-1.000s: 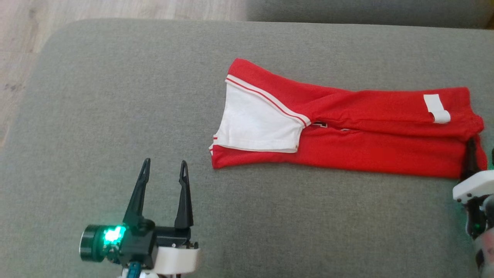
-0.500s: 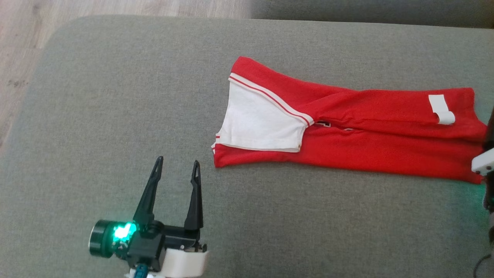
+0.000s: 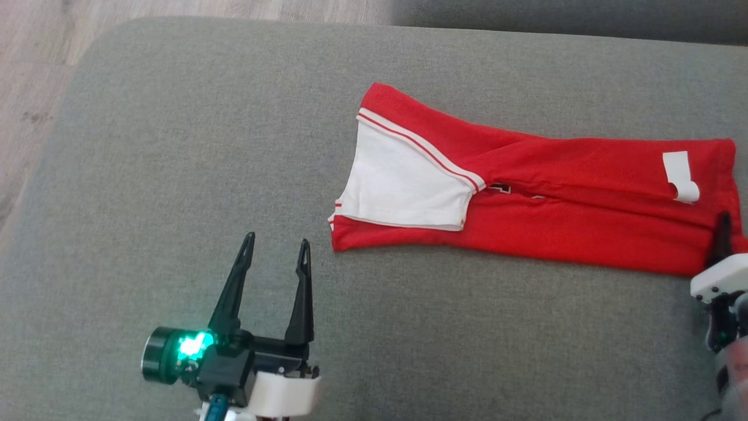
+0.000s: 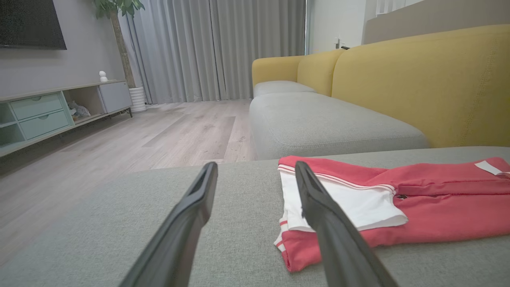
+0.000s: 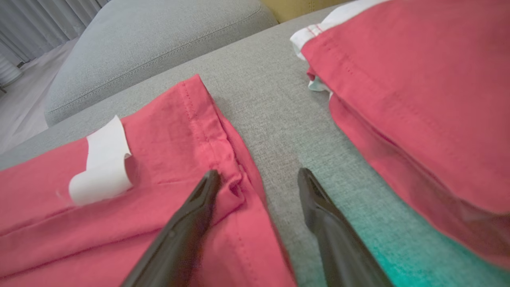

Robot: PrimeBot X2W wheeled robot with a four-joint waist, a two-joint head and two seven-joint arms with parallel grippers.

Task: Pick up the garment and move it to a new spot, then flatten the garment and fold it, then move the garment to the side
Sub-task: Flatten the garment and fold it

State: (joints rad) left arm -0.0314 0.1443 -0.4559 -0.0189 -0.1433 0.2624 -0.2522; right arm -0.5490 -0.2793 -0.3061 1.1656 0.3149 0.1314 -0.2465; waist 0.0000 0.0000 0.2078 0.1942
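The garment (image 3: 526, 199), a long red strip with a white panel, lay across the right half of the head view on the grey cushion (image 3: 175, 146). At lower left the left gripper (image 3: 277, 240) stood open and empty, near its corner. The right gripper (image 5: 257, 175) was open, one finger over the hem and the other over bare cushion.

You have a grey seat cushion (image 3: 175, 146) as the work surface, with wood-plank floor (image 4: 159, 135) past its edge. Your left wrist view records a yellow sofa backrest (image 4: 418, 79), grey curtains (image 4: 223, 48), a potted plant (image 4: 121, 52), a dark television (image 4: 32, 24) and a pale green media cabinet (image 4: 40, 111).
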